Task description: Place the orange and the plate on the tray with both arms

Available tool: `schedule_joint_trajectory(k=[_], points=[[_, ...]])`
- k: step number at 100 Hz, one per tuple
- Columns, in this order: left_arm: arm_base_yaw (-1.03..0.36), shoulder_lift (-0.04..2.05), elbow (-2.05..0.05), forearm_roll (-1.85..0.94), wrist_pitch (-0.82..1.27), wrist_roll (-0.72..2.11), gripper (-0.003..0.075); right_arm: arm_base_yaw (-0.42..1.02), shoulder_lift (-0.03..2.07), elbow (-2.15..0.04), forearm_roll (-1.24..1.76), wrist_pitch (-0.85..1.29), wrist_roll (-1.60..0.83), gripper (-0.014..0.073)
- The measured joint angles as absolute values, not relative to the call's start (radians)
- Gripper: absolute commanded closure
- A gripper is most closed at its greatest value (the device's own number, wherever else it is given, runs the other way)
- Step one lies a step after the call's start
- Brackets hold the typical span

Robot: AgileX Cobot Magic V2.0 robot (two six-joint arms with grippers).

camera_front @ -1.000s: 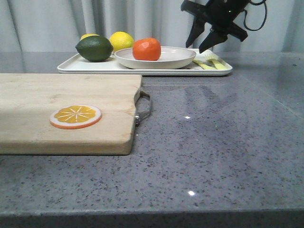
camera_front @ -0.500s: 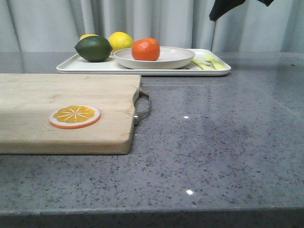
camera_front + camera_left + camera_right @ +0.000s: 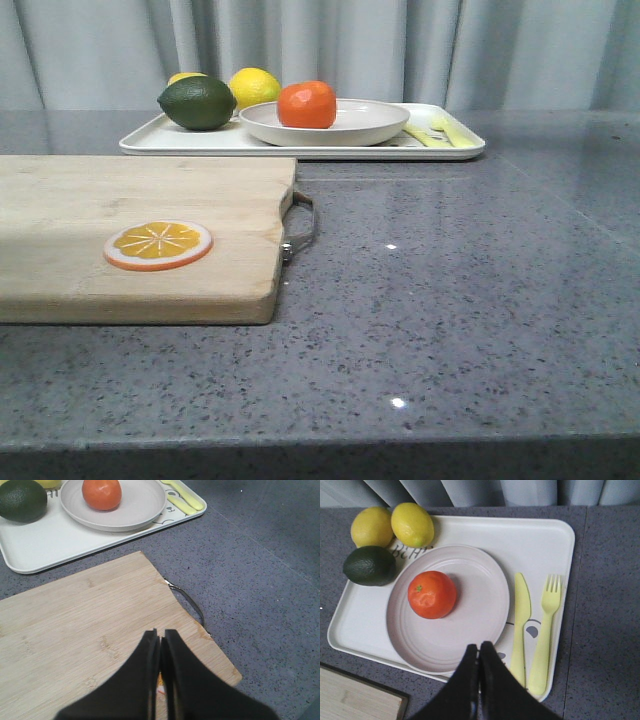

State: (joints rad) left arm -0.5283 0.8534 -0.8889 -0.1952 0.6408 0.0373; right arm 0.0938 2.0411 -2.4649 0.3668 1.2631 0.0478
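Both grippers, left gripper [image 3: 160,645] and right gripper [image 3: 479,655], are closed, empty. On the tray [image 3: 180,143], the plate [image 3: 360,125] holds the orange [image 3: 306,104] inside its rim; the right arm has left front view.

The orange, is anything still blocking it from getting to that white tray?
Nothing visible does. The orange already sits on the plate, and the plate rests on the tray, beside the lemons, the dark green fruit, and the yellow knife and fork. Both tools, left and right, are shut and empty.
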Motion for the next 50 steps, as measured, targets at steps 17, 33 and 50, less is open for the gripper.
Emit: schedule_joint_trajectory(k=[17,33,50], points=[[-0.528,0.827,-0.867,-0.195,0.623,0.037,0.0739,0.112,1.985,-2.465,0.365,1.265,0.041,0.0659],[-0.528,0.755,-0.817,-0.195,0.611,0.039,0.0739,0.148,1.946,-2.465,0.365,1.267,0.039,0.0659],[-0.528,0.667,-0.763,-0.197,0.611,0.034,0.0739,0.174,1.883,-2.416,0.365,1.268,0.039,0.0659]])
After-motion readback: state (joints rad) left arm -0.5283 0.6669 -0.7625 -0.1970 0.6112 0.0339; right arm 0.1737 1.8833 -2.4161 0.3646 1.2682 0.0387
